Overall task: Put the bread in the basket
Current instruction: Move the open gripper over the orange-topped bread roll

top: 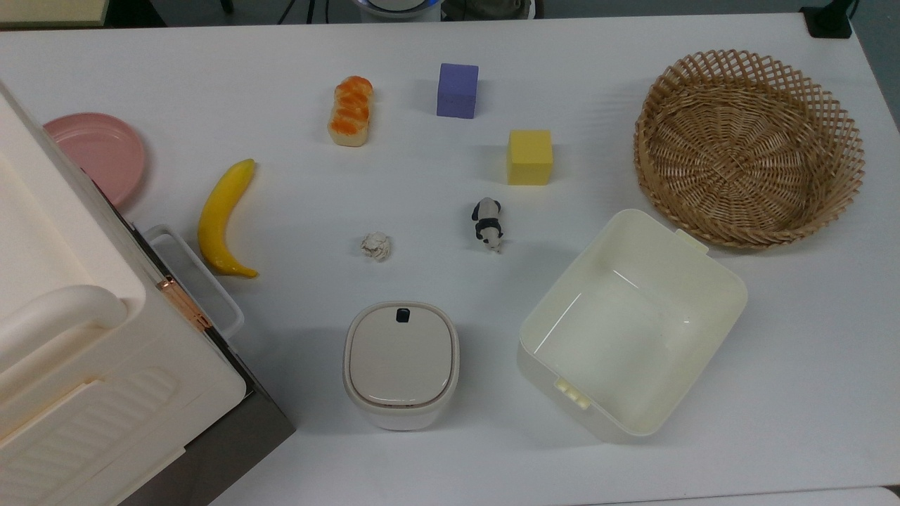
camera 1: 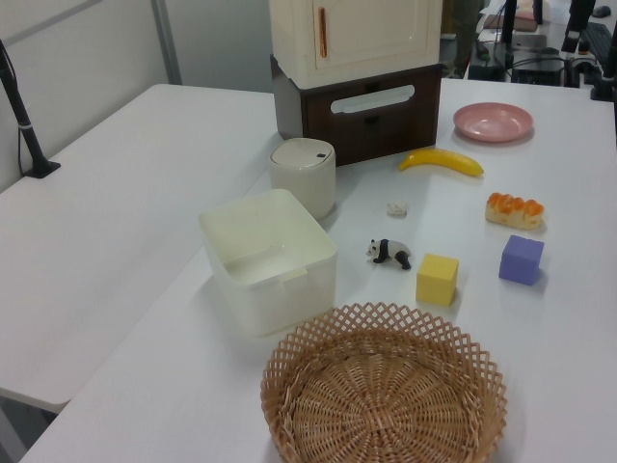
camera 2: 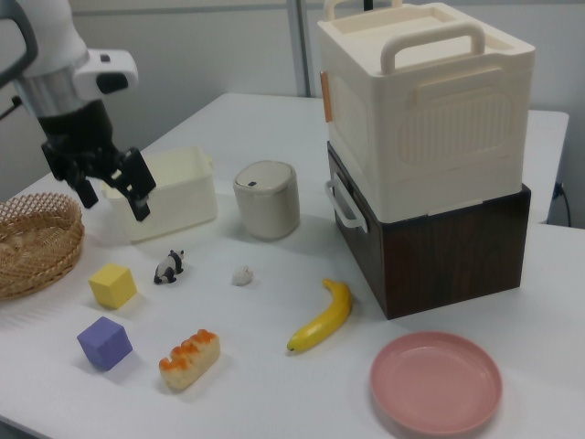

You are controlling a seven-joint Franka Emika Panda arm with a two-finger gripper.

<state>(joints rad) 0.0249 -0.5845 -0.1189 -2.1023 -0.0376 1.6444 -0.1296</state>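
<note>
White table (top: 176,63), pale grey wall panels (camera 1: 87,58) behind, cluttered desk (camera 1: 540,58) beyond, even indoor light

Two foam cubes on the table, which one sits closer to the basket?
The yellow cube. In the top view it lies between the purple cube and the basket; the purple one sits farther off, next to the bread.

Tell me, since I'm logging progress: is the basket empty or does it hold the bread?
Empty. The basket shows bare woven base; the bread lies on the table.
</note>
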